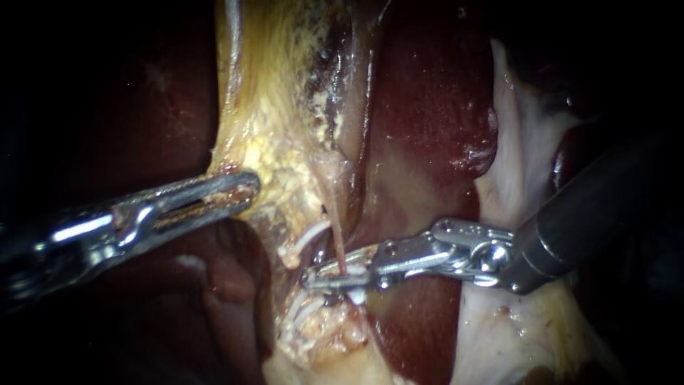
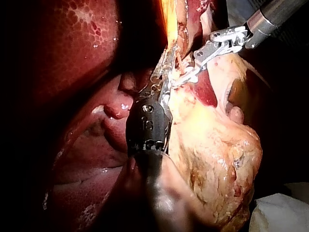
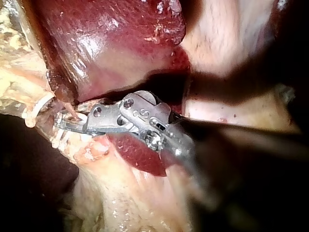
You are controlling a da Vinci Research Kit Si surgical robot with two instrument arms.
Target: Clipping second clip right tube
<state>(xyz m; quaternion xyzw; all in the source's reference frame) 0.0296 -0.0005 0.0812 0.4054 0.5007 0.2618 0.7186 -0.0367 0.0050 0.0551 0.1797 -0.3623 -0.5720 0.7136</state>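
Jaws of right instrument clamped across the thin right tube, low on it, just beside a white clip on the neighbouring strand. Left instrument: jaws clenched on yellowish tissue, drawing it off the liver. Risks: tube thin, stretched; a pull or twist could tear it. New clip may seat skewed or foul the white clip.

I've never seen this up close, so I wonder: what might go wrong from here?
The tube at the right instrument looks thin and taut; a sideways tug might tear it. A white clip sits close by, so a new one could crowd it. The left instrument grips yellowish tissue; if it slipped, tension could drop.
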